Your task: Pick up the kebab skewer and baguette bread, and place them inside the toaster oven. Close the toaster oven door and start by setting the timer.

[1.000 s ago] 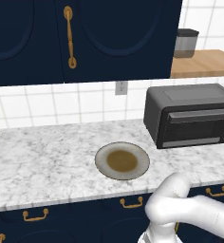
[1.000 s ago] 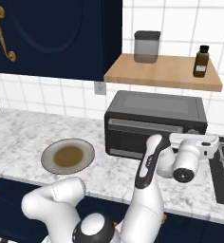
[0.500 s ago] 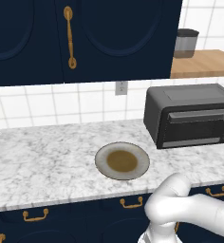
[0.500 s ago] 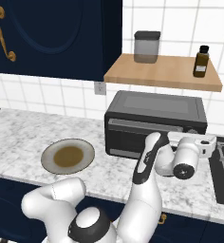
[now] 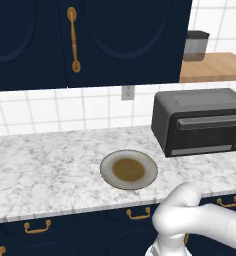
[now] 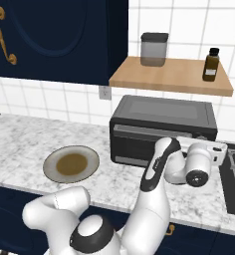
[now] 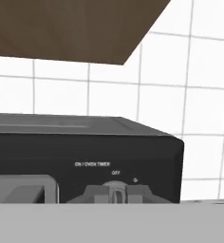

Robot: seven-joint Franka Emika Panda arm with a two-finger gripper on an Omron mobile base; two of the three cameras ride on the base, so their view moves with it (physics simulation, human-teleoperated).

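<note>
While the toaster oven (image 6: 162, 130) sits shut on the marble counter (image 5: 45, 170), the gripper (image 7: 115, 193) is pinched on its timer (image 7: 116, 191), right of the door handle (image 7: 23, 189)

The toaster oven (image 6: 162, 128) sits at frame centre, door closed. An empty plate (image 6: 71, 164) lies lower left. The arm's hand (image 6: 203, 162) fronts the oven's right end.

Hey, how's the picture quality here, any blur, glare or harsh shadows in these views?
Left base view: sharp, even lighting, only a faint shadow around the plate. Right base view: crisp, no glare on the toaster oven door. Hand view: soft and blurry up close, small lettering above the timer barely legible.
</note>
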